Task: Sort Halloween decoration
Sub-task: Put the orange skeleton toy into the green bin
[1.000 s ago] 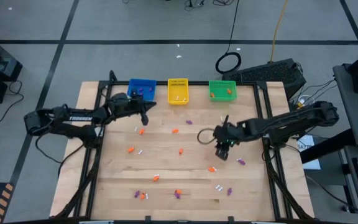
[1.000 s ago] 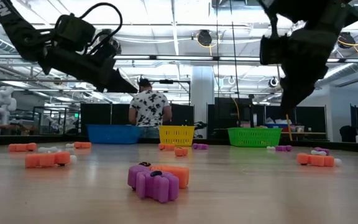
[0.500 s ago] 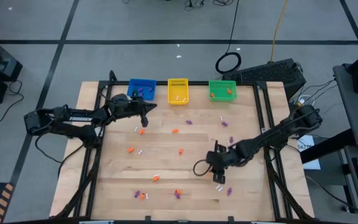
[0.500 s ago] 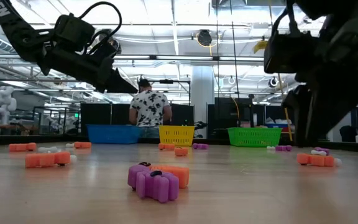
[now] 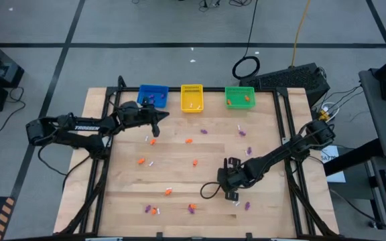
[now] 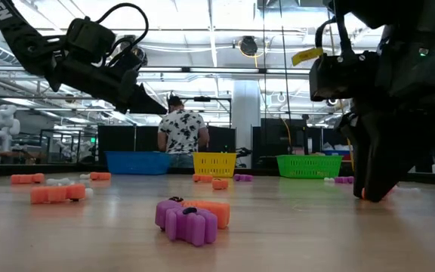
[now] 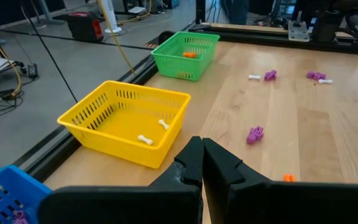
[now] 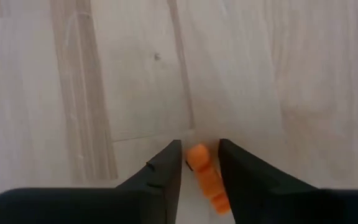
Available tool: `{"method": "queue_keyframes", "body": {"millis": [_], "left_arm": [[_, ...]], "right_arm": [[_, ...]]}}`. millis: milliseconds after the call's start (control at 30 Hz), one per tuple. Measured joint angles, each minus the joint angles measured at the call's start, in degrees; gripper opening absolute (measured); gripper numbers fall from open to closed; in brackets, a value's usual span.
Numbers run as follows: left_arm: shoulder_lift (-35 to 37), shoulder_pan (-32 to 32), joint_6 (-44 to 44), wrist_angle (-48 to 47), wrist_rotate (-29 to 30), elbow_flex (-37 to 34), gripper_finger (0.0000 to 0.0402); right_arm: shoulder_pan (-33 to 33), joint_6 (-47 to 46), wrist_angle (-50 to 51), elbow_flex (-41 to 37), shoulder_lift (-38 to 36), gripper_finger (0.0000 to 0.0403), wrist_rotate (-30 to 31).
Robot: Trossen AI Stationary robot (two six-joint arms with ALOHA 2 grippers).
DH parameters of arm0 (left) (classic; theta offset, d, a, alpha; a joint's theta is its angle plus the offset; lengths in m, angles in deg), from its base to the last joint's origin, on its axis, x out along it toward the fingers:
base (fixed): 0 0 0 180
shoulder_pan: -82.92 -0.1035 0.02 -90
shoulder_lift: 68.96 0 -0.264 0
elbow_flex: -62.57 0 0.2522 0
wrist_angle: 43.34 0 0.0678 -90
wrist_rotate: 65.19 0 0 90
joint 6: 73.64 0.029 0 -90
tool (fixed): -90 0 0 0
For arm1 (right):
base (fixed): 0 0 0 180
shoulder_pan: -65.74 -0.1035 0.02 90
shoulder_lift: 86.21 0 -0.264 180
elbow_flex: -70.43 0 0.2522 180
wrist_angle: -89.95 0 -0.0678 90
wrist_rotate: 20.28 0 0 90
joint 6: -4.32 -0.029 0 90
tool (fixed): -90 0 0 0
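Small orange, purple and white Halloween decorations lie scattered on the wooden table [image 5: 179, 171]. My right gripper [image 8: 201, 147] points steeply down at the near right part of the table [image 5: 228, 186], its fingertips low at the tabletop [image 6: 372, 193]. It is open, with one orange trinket [image 8: 199, 165] lying on the wood between its fingers. My left gripper [image 5: 156, 119] hangs shut above the table in front of the blue basket [image 5: 153, 96], holding nothing [image 7: 201, 148]. My right gripper comes from above with one finger [image 8: 169, 163] on each side of the orange trinket's far end [image 8: 197, 154]. A thin strip of wood shows beside each finger, so I cannot tell whether they touch it. The trinket lies flat on the table.
Blue, yellow [image 5: 191, 97] and green [image 5: 239, 98] baskets stand in a row at the far edge. A white piece [image 5: 236, 201] and a purple one [image 5: 247, 205] lie just near of my right gripper. A person [image 6: 181, 130] stands beyond the table.
My right gripper has travelled from the table's right middle toward the near edge and a little left. It has sunk until its fingertips are down at the tabletop around the orange trinket. The trinket has stayed where it lay.
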Motion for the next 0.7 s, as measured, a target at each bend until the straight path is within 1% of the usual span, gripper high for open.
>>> {"method": "queue_keyframes", "body": {"millis": [233, 300, 367, 533, 700], "left_arm": [[0.0, 0.0, 0.0, -0.1, 0.0, 0.0, 0.0006], [0.0, 0.0, 0.0, -0.1, 0.0, 0.0, 0.0006], [0.0, 0.0, -0.1, -0.1, 0.0, 0.0, 0.0006], [0.0, 0.0, -1.2, 0.1, 0.0, 0.0, 0.0006], [0.0, 0.0, -1.5, 0.3, 0.0, 0.0, 0.0006]], "right_arm": [[0.8, 0.6, 0.3, -0.2, -1.2, 0.0029, -0.7], [1.1, 1.1, 0.4, -0.3, -2.3, 0.0016, -0.7], [1.7, 1.9, 0.7, -0.4, -3.9, 0.0011, -0.4], [4.4, 4.8, 0.6, -0.3, -9.8, 0.0015, 3.0], [11.0, 6.3, 3.6, -0.3, -16.3, 0.0016, 7.8]]}}
